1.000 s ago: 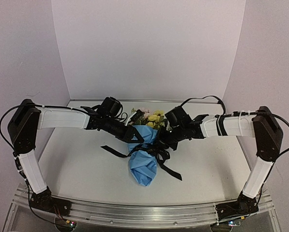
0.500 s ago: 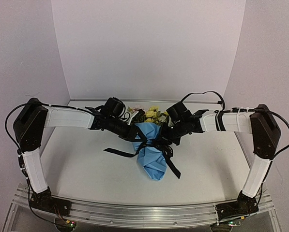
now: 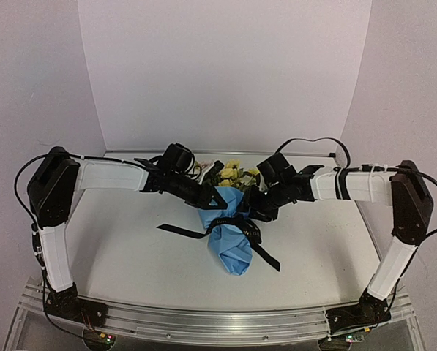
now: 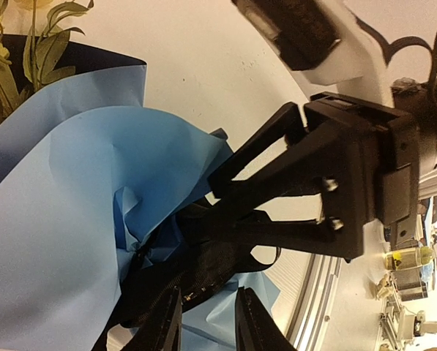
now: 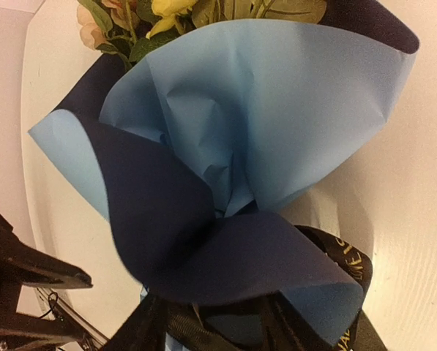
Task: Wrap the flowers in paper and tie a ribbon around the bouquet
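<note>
The bouquet lies mid-table, its light blue paper (image 3: 230, 248) cone pointing toward me and yellow and pink flowers (image 3: 229, 174) at the far end. The black ribbon (image 3: 234, 224) circles its neck, one tail trailing left and one right. My left gripper (image 3: 207, 199) sits at the cone's upper left. Its fingers (image 4: 168, 322) stand partly apart beside the ribbon (image 4: 203, 274), with paper (image 4: 72, 205) showing in the gap. My right gripper (image 3: 256, 212) is at the neck's right side. In the left wrist view the right gripper (image 4: 203, 205) spreads in an open V at the ribbon. Navy paper (image 5: 203, 256) hides most of the right fingers.
The ribbon's left tail (image 3: 178, 232) and right tail (image 3: 268, 257) lie flat on the white table (image 3: 116, 256). An aluminium rail (image 3: 203, 319) runs along the near edge. Pale walls close in the back and both sides.
My right gripper was shut and has now opened at the ribbon. The bouquet and both grippers shifted to the right, and the cone's tip swung slightly right.
</note>
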`<control>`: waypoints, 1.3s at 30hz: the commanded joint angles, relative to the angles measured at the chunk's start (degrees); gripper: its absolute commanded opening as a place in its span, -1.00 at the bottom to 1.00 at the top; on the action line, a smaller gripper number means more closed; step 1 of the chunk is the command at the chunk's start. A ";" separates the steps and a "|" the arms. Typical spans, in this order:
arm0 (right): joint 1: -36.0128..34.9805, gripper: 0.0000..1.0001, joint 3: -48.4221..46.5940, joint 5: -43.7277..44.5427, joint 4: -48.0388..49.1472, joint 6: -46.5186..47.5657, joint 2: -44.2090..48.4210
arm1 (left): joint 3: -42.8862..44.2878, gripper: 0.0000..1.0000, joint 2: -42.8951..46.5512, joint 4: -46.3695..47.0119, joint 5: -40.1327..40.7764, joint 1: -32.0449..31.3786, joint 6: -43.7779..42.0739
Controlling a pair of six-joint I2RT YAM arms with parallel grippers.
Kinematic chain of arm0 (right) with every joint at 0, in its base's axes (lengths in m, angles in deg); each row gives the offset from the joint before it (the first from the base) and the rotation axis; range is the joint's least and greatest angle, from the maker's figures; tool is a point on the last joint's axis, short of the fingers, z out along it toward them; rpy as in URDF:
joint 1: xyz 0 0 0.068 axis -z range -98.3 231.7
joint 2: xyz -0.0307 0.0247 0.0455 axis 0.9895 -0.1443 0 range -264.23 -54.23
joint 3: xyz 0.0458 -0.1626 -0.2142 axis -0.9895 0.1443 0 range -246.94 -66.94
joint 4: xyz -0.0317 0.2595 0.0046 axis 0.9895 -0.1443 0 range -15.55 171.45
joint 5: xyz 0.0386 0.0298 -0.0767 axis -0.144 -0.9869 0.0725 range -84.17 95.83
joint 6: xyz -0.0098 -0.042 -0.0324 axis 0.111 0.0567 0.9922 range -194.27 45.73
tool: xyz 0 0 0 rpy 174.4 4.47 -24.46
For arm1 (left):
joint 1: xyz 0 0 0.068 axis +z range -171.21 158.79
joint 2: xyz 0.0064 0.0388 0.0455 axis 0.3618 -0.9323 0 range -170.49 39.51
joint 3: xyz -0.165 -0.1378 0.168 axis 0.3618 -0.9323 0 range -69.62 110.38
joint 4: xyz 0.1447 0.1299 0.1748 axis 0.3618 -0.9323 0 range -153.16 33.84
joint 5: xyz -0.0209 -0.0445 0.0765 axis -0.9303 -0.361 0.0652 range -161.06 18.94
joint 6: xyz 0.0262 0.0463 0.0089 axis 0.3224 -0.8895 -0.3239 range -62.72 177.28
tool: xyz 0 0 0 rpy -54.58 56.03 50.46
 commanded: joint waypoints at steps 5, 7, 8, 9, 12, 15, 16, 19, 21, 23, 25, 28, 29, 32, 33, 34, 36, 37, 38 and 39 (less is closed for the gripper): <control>2.71 0.22 7.32 5.97 -2.62 1.44 12.21 | 3.19 -0.46 -0.26 -0.89 -0.61 0.23 -0.60; 3.10 0.22 9.84 5.50 -2.59 2.08 13.04 | 5.30 -0.46 -1.06 -3.36 0.48 -0.03 -1.32; 3.13 0.22 10.71 4.99 -2.47 2.50 13.20 | 6.71 -0.46 -1.71 -5.01 1.58 -0.32 -1.89; 3.11 0.20 11.33 4.31 -2.19 2.88 13.25 | 8.45 -0.46 -2.56 -6.99 3.35 -0.69 -2.53; 3.15 0.18 12.90 5.32 -2.10 3.48 13.77 | 14.64 -0.47 -5.83 -13.25 6.67 -1.98 -3.79; 3.36 0.18 13.78 6.22 -1.96 3.49 14.45 | 20.15 -0.48 -8.65 -18.53 10.82 -3.47 -4.12; 3.42 0.18 14.01 6.02 -1.72 3.42 14.46 | 21.77 -0.48 -9.22 -19.90 12.40 -4.07 -4.45; 3.47 0.18 14.82 6.08 -0.80 2.88 14.31 | 26.91 -0.47 -11.98 -25.69 17.59 -6.00 -5.31; 3.54 0.18 15.35 6.16 -0.27 2.61 14.37 | 29.92 -0.47 -13.50 -28.79 20.50 -7.10 -5.57; 3.62 0.18 15.99 6.26 0.18 2.24 14.73 | 31.66 -0.46 -14.36 -30.30 22.86 -7.77 -5.16; 3.73 0.18 16.68 6.37 0.47 2.09 15.29 | 33.28 -0.44 -14.94 -31.49 25.52 -8.42 -4.88; 3.98 0.19 17.54 6.45 0.90 1.97 15.86 | 38.12 -0.41 -17.53 -35.23 28.59 -9.84 -5.73; 4.02 0.19 17.85 6.40 1.02 1.88 16.02 | 39.89 -0.40 -18.53 -36.53 29.66 -10.15 -5.91; 4.07 0.19 18.57 6.13 1.59 1.65 16.30 | 42.72 -0.39 -19.98 -38.35 30.89 -10.53 -5.84; 4.11 0.19 18.84 6.13 1.83 1.56 16.47 | 42.88 -0.39 -20.02 -38.36 31.05 -10.62 -5.81; 4.13 0.20 19.07 6.09 2.01 1.51 16.62 | 43.05 -0.38 -20.04 -38.48 31.20 -10.70 -5.79; 4.15 0.20 19.38 6.08 2.13 1.50 16.76 | 44.07 -0.38 -20.45 -39.49 31.57 -10.94 -5.99; 4.16 0.20 19.49 6.17 2.17 1.50 16.83 | 44.80 -0.38 -20.74 -40.22 31.84 -11.13 -6.22; 4.16 0.19 19.60 6.18 2.19 1.50 16.87 | 45.43 -0.38 -20.98 -40.87 32.28 -11.40 -6.52; 4.13 0.19 19.74 6.14 2.32 1.50 16.93 | 45.95 -0.38 -21.18 -41.40 32.54 -11.70 -6.79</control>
